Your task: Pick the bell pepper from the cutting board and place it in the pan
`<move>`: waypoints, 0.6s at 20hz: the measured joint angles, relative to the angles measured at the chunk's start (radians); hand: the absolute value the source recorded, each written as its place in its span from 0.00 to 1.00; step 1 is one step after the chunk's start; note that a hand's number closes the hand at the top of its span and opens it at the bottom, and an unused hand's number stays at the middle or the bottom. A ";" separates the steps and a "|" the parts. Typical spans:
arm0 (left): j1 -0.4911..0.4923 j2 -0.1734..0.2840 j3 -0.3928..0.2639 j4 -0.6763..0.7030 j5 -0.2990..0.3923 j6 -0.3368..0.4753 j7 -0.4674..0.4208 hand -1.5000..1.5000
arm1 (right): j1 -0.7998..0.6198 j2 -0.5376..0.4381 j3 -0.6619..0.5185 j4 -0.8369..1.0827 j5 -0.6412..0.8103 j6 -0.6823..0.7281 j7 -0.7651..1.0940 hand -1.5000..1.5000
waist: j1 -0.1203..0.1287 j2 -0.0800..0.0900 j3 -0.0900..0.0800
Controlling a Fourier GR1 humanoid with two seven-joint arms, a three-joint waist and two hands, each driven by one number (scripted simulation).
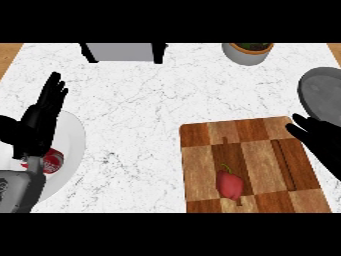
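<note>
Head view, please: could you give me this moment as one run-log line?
bell pepper: on cutting board | pan: empty | right hand: open, at board's right edge | left hand: open, resting

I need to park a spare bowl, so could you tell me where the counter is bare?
The marble counter is bare between the white plate and the cutting board. It is crowded at the right, around the pan and right hand.
</note>
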 measured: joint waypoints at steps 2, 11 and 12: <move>-0.025 0.000 0.010 0.013 -0.001 -0.007 0.013 0.50 | -0.075 0.048 0.050 0.011 -0.006 0.035 0.065 0.00 | 0.001 0.000 0.001; -0.018 -0.029 0.020 0.018 -0.030 -0.014 0.002 0.50 | -0.291 0.328 0.312 0.058 0.048 0.105 0.274 0.00 | -0.001 -0.002 0.002; -0.016 -0.028 0.024 0.021 -0.026 -0.023 0.002 0.50 | -0.290 0.341 0.326 0.064 0.062 0.107 0.282 0.00 | -0.003 -0.002 0.002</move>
